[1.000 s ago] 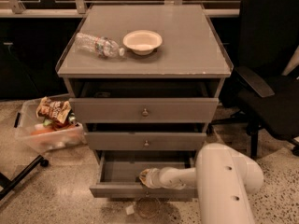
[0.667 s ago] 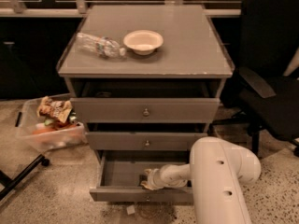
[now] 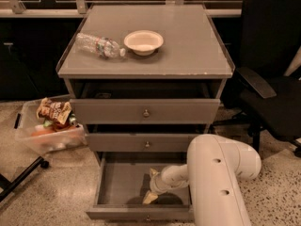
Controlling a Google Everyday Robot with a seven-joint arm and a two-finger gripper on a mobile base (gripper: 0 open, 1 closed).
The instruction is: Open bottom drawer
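The bottom drawer (image 3: 120, 185) of the grey cabinet stands pulled out, showing its plain grey tray. Its narrow front (image 3: 122, 214) with a small round knob (image 3: 148, 217) is at the lower edge of the camera view. My gripper (image 3: 151, 186) reaches down into the tray from the right, behind the drawer front. It is open, its two tan fingertips (image 3: 150, 198) spread apart with nothing between them. My white arm (image 3: 218, 182) covers the drawer's right side.
The middle drawer (image 3: 147, 141) and top drawer (image 3: 146, 111) sit slightly ajar above. A plastic bottle (image 3: 99, 45) and white bowl (image 3: 143, 42) lie on the cabinet top. A clear bin of snacks (image 3: 47, 128) stands on the floor at left, a black office chair (image 3: 270, 84) at right.
The bottom drawer's front has come a little further out toward the camera. My arm has shifted slightly left, with the gripper still inside the tray.
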